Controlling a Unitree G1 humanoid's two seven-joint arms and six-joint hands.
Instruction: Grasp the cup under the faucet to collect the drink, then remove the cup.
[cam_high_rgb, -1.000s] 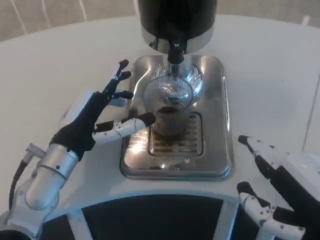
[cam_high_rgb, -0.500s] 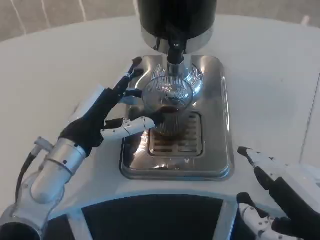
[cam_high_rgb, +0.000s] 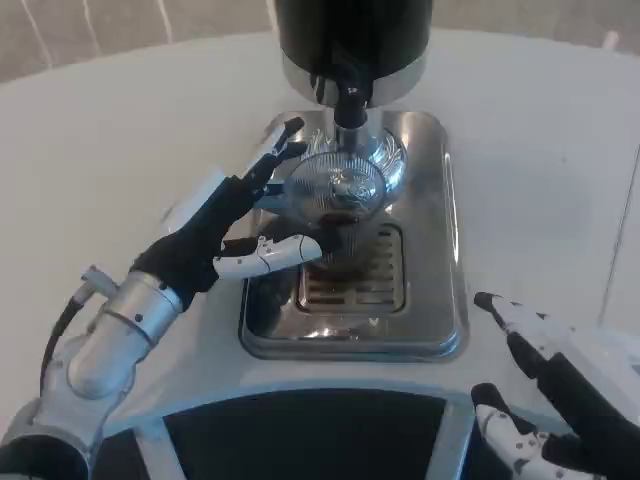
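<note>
- Nearest, the right robot hand (cam_high_rgb: 560, 400) rests low at the bench (cam_high_rgb: 120, 130) edge, fingers apart and holding nothing; it has barely shifted over the last second, so I judge it is waiting.
- Next out, the left robot hand (cam_high_rgb: 235, 225) has moved in from the left toward the drip tray (cam_high_rgb: 450, 300); its fingers are spread around the cup (cam_high_rgb: 338, 215), the thumb now reaching the cup's near side and the others its far left side; whether they press the glass I cannot tell, and they are not yet clamped; to my eye the grasp is about to close.
- The cup stands upright on the tray's grate, directly under the faucet (cam_high_rgb: 350, 100), with dark drink in its bottom; collecting looks under way, removal not yet begun.
- Farthest, the black dispenser (cam_high_rgb: 350, 35) stands at the tray's back.
- Count: one cup, one faucet, one drip tray, one dispenser, two robot hands.
</note>
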